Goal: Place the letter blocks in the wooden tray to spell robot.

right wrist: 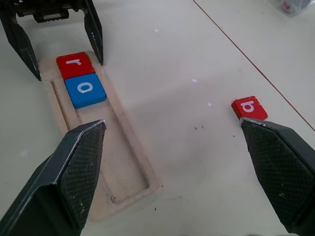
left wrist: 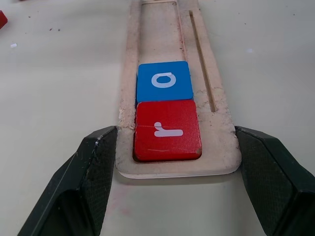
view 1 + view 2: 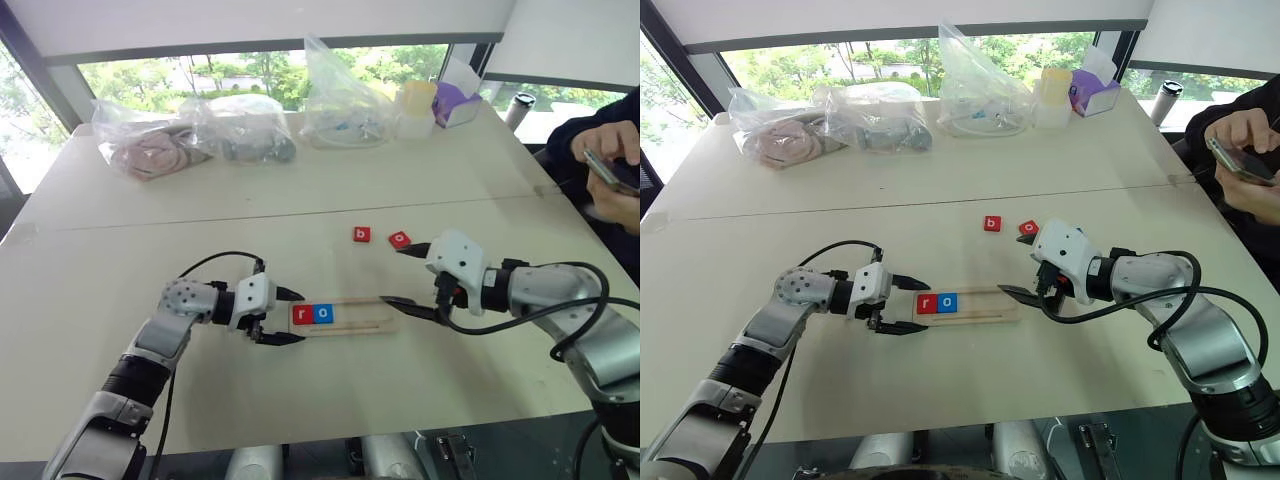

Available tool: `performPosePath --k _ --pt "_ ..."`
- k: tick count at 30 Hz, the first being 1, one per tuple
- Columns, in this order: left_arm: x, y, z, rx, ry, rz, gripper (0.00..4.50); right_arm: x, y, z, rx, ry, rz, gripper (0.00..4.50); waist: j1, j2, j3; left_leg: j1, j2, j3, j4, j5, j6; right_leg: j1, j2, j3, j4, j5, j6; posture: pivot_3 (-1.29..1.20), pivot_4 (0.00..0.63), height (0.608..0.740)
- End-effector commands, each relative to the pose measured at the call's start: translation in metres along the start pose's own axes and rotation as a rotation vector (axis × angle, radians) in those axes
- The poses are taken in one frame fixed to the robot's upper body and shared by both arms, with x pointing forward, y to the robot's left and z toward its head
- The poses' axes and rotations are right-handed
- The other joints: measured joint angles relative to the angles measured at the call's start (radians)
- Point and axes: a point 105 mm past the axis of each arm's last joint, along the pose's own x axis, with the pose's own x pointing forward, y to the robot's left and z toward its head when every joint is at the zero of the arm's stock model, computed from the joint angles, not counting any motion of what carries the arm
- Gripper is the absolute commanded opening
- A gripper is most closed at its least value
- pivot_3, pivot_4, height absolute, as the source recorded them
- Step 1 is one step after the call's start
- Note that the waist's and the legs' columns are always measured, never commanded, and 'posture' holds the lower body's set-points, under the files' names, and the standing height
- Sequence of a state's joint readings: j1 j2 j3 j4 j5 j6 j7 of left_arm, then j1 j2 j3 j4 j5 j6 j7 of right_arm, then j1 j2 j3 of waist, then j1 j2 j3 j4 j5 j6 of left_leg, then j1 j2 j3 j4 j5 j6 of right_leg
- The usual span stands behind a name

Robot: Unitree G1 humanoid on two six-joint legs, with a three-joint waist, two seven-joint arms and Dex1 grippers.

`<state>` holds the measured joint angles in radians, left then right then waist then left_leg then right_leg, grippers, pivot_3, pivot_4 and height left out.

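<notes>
Nearest to us, our left pincer point(image 3: 283, 316) stands with its fingers spread around the end of the long pale wooden tray point(image 3: 345, 318), grasping it. The red r block point(image 3: 302, 315) and blue o block point(image 3: 322, 313) sit inside. Our right pincer point(image 3: 404, 276) is released, empty. We should take the red b block point(image 3: 361, 235) on the counter point(image 3: 300, 180) squarely.

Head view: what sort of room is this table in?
Likely an office or lab meeting room. A long pale table stands by big windows onto trees, plastic bags of supplies sit at its far edge, and a seated person uses a phone.
</notes>
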<state>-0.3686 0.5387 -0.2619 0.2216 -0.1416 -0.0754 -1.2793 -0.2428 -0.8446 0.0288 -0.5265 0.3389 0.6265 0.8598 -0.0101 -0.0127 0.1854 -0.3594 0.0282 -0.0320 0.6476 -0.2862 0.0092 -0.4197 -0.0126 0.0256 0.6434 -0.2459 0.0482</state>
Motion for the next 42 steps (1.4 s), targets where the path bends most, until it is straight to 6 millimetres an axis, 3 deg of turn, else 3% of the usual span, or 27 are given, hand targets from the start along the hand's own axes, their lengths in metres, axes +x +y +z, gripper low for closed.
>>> performPosePath --k 1,17,19,20,25,32,37,42 --pt "0.012 -0.019 -0.019 -0.073 0.063 -0.058 3.12 -0.006 -0.001 0.011 -0.040 -0.025 -0.019 4.50 0.000 0.000 0.000 0.000 0.000 0.000 0.000 0.000 0.000 0.000 0.000 0.000 0.000 0.000 0.000 0.00 0.150 0.740" --pt "0.015 -0.025 -0.031 -0.109 0.088 -0.049 3.12 -0.002 -0.002 0.013 -0.050 -0.033 -0.004 4.50 0.002 0.000 0.000 0.000 0.000 0.000 0.000 0.000 0.000 0.001 -0.001 0.000 -0.002 0.000 0.000 0.00 0.150 0.740" --pt "0.015 -0.023 -0.032 -0.110 0.090 -0.048 4.18 -0.002 -0.002 0.013 -0.050 -0.033 -0.002 4.50 0.003 0.000 0.000 0.000 0.000 0.000 0.000 0.000 0.000 0.001 -0.001 0.000 -0.003 0.000 0.000 0.00 0.150 0.740" --pt "0.014 -0.022 -0.032 -0.110 0.090 -0.048 4.46 -0.002 -0.002 0.013 -0.051 -0.032 -0.001 4.50 0.003 0.000 0.000 0.000 0.000 0.000 0.000 0.000 0.000 0.001 -0.001 0.000 -0.003 0.000 0.000 0.00 0.150 0.740" --pt "0.008 -0.014 -0.037 -0.085 0.122 -0.021 4.46 0.000 -0.002 0.013 -0.049 -0.034 0.005 4.50 -0.001 0.000 0.000 0.000 0.000 0.000 -0.002 0.000 0.000 0.001 -0.001 0.000 -0.005 0.000 0.000 0.00 0.150 0.740" --pt "-0.026 -0.010 -0.047 -0.116 0.171 0.028 4.46 0.006 0.000 0.015 -0.050 -0.049 0.027 4.50 -0.012 0.000 0.000 0.002 0.002 0.000 -0.002 0.000 0.000 0.002 0.002 0.000 -0.005 0.001 -0.002 0.00 0.150 0.740" --pt "-0.055 -0.022 -0.060 -0.178 0.221 0.050 4.46 0.011 0.000 0.015 -0.054 -0.055 0.046 4.50 -0.042 -0.001 0.000 0.004 0.005 0.001 -0.008 0.000 0.001 0.000 0.003 0.000 -0.005 0.001 -0.004 0.00 0.150 0.740" --pt "-0.098 -0.039 -0.072 -0.258 0.294 0.111 4.46 0.023 -0.005 0.019 -0.063 -0.078 0.062 4.50 -0.067 -0.003 0.000 0.006 0.008 0.002 -0.019 0.000 0.001 -0.004 0.007 0.001 0.002 -0.001 -0.011 0.00 0.150 0.740"
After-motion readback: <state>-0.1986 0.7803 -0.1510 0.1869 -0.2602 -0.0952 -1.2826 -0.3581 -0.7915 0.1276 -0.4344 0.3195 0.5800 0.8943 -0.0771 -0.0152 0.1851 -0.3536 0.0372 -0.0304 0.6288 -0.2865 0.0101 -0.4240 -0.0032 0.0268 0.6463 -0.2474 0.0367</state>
